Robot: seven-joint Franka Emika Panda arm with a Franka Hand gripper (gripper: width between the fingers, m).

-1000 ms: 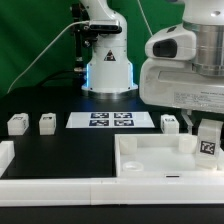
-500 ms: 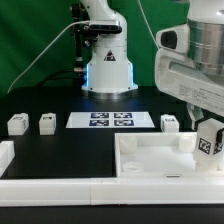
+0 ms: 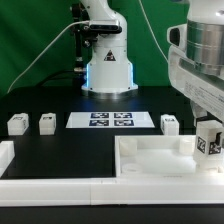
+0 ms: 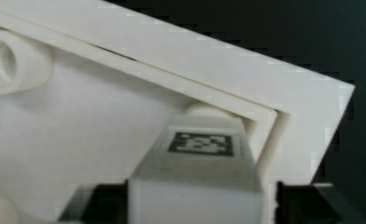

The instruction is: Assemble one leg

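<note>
My gripper [image 3: 207, 128] is opening around a leg [image 3: 208, 141], a small white block with a black-and-white tag. The leg is upright over the right corner of the large white tabletop piece [image 3: 150, 158] at the exterior view's right. In the wrist view the leg [image 4: 201, 165] sits between the dark fingers [image 4: 109, 202], with my gripper [image 4: 206, 203] opening around it. The tabletop's [image 4: 109, 120] corner rim lies just beyond it and a round socket [image 4: 6, 62] shows at the edge. Whether the leg touches the tabletop cannot be told.
Three more legs stand on the black table: two at the left [image 3: 17, 124] [image 3: 46, 123] and one [image 3: 170, 123] behind the tabletop. The marker board [image 3: 112, 121] lies at the middle back. A white border rail [image 3: 60, 188] runs along the front. The robot base [image 3: 108, 62] stands behind.
My gripper has begun to open around the leg; the leg has stayed in place over the tabletop's right corner.
</note>
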